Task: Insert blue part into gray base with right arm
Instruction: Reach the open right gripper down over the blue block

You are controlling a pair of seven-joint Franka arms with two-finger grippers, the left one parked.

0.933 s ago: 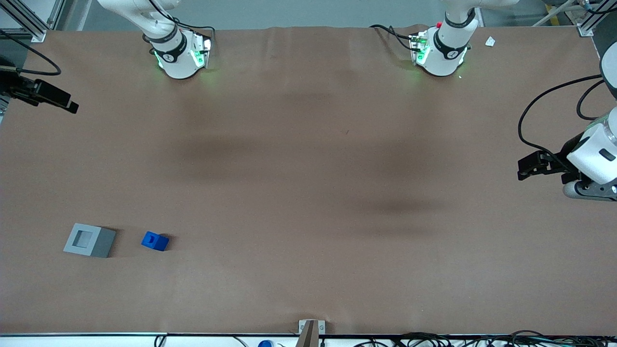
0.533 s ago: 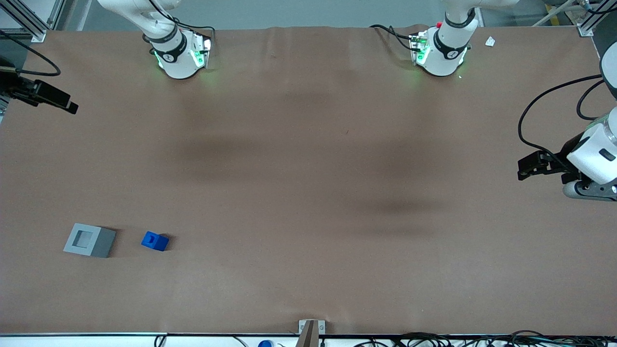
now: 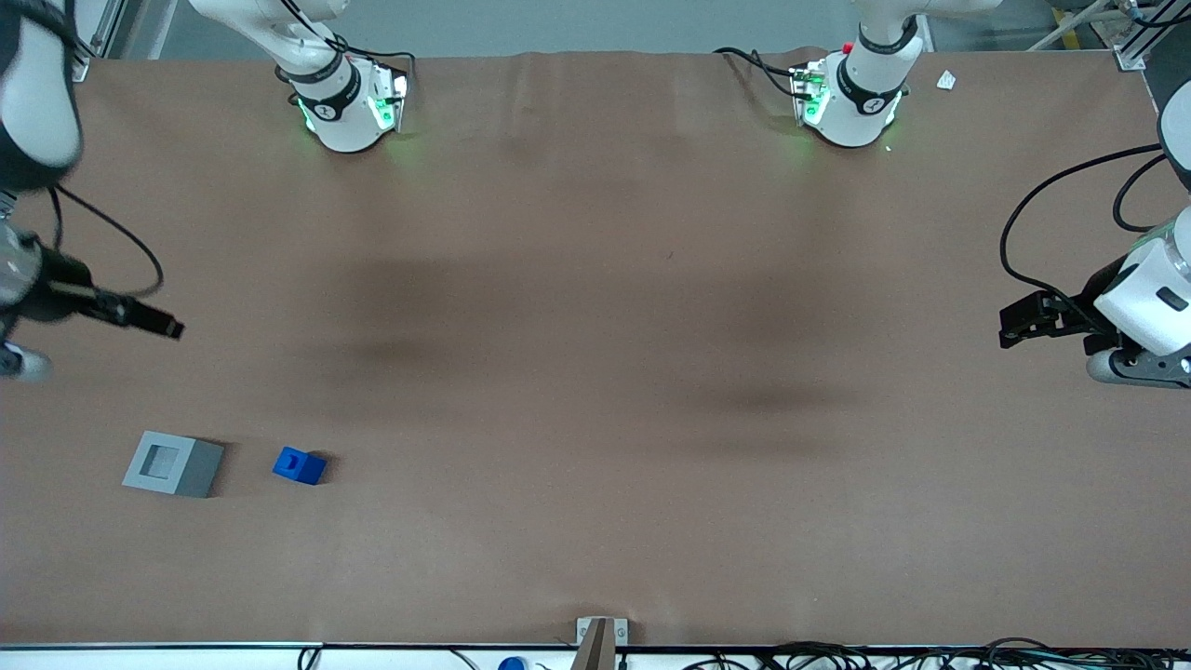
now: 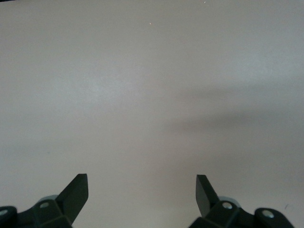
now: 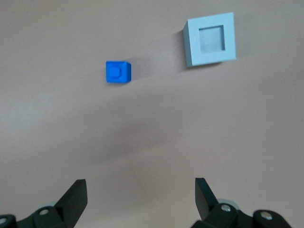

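The blue part (image 3: 299, 465) sits on the brown table beside the gray base (image 3: 173, 463), a small gap between them, both toward the working arm's end. The base's square recess faces up with nothing in it. The right arm (image 3: 33, 279) hangs at that end of the table, farther from the front camera than both blocks. In the right wrist view my gripper (image 5: 140, 183) is open and holds nothing. It hovers well above the table, with the blue part (image 5: 118, 72) and the gray base (image 5: 211, 39) ahead of its fingertips.
The two arm pedestals (image 3: 346, 107) (image 3: 851, 98) stand at the table's edge farthest from the front camera. A small metal bracket (image 3: 600, 635) sits at the nearest edge. A white scrap (image 3: 946, 80) lies toward the parked arm's end.
The right arm has swung nearer to the front camera, closing on the two blocks. The blocks have not moved.
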